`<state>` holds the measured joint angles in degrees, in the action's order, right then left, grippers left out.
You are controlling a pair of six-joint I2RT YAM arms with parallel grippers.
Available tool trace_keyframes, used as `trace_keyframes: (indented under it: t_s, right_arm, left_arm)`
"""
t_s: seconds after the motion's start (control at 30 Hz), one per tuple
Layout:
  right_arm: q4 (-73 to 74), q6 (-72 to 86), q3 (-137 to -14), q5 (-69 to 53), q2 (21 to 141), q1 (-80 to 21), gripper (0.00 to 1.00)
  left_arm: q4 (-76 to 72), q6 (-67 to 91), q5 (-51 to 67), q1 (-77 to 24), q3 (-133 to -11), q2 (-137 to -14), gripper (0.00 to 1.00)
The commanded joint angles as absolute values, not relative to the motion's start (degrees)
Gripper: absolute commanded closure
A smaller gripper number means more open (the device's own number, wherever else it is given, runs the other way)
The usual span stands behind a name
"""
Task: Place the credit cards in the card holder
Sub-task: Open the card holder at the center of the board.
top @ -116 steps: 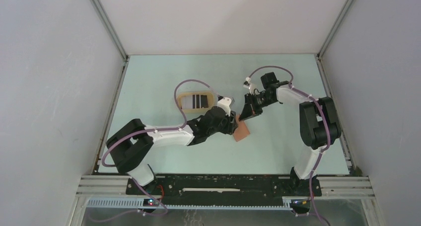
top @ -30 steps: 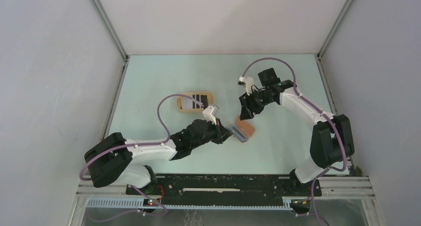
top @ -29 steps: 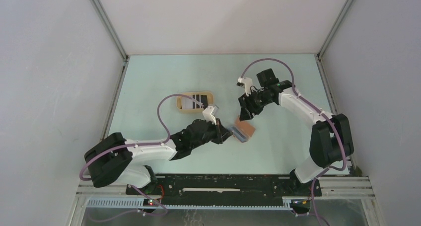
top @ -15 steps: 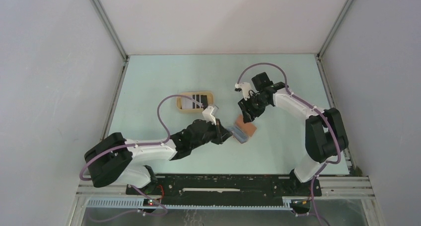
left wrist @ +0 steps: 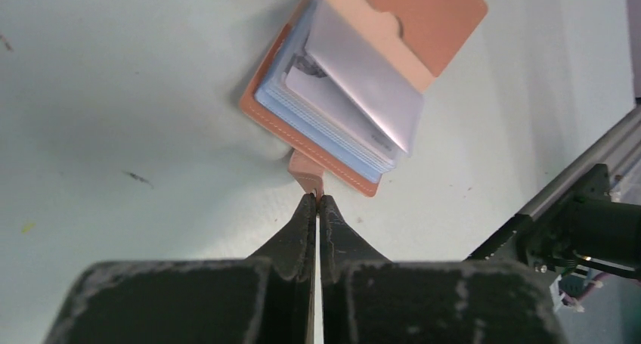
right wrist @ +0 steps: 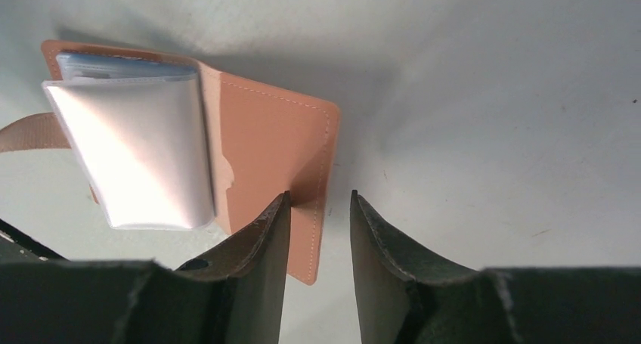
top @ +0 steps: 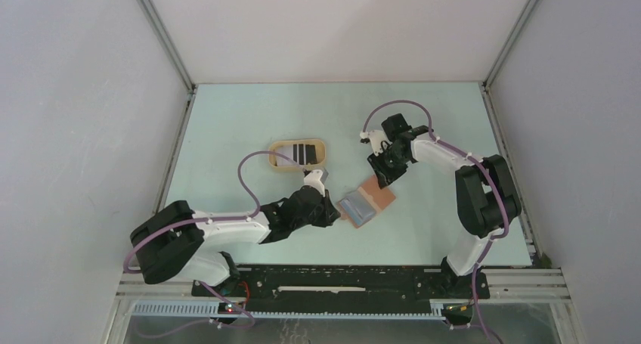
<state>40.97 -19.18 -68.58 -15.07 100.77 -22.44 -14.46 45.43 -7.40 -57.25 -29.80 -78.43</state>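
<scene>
The reddish-brown card holder (top: 376,196) lies open on the table, its light blue pockets (left wrist: 330,143) fanned under a shiny pale sleeve (left wrist: 366,75). My left gripper (top: 333,213) is shut on its little snap tab (left wrist: 307,176), with the jaws pressed together in the left wrist view (left wrist: 316,201). My right gripper (top: 385,175) is open over the far brown flap (right wrist: 272,151), and the flap's edge sits between the spread jaws (right wrist: 319,200) without being clamped. Dark credit cards (top: 304,153) lie in the oval beige tray (top: 275,162).
The beige tray stands left of the card holder, behind my left arm. The left arm's purple cable (top: 246,179) loops near the tray. Grey walls close in the table on three sides.
The card holder has opened out flat and shifted toward the near left. My left gripper drew back with the tab. My right gripper came down over the far flap.
</scene>
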Motion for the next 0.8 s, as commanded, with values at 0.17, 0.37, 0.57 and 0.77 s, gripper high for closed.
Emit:
trace_keyframes:
  t_s: [0.17, 0.37, 0.57, 0.77]
  right_arm:
    - [41.73, -19.85, -70.05, -11.57, 101.86, -21.49, 0.50]
    - [41.00, -20.92, -69.65, -12.01, 95.51, -21.48, 0.46]
    - [38.10, -24.86, -64.99, -25.49, 81.96, -21.36, 0.44]
    - [40.06, -27.20, -63.74, -43.44, 79.87, -23.01, 0.44]
  left_arm:
    - [-10.56, 45.67, -8.61, -57.14, -32.91, -78.54, 1.00]
    - [-12.89, 43.95, -5.79, -57.18, -32.66, -78.04, 1.00]
    - [-15.63, 42.68, -4.58, -57.13, -31.50, -76.15, 1.00]
    - [-17.86, 41.94, -3.67, -57.13, -30.23, -73.91, 1.00]
